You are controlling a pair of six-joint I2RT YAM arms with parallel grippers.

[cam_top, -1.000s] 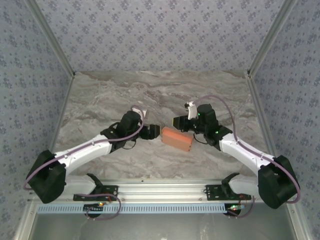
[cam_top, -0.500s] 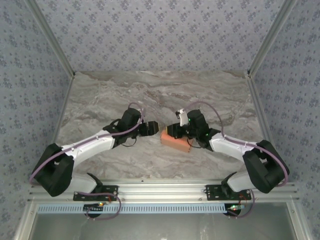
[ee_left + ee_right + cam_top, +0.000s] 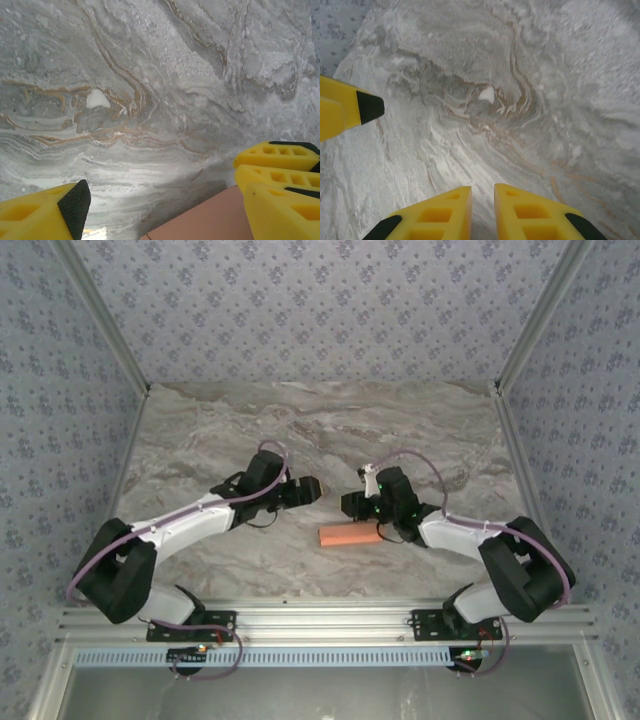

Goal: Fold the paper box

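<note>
Now the paper box [image 3: 350, 536] is lying on the marble table [image 3: 200, 430], close to its middle and a little toward the near edge, with its long side running roughly along that edge. The left gripper [image 3: 308, 488] is hanging over the table off the box's far-left end, apart from it. Its yellow fingers [image 3: 40, 215] are standing wide apart with nothing between them. In the left wrist view a salmon corner of the box is showing at the bottom, just beside the right-hand finger. The right gripper [image 3: 352, 505] is sitting just beyond the box's far side; whether it is touching the cardboard I cannot tell. Its fingers [image 3: 440, 215] are resting almost together, a narrow slit between them, clamping nothing.
</note>
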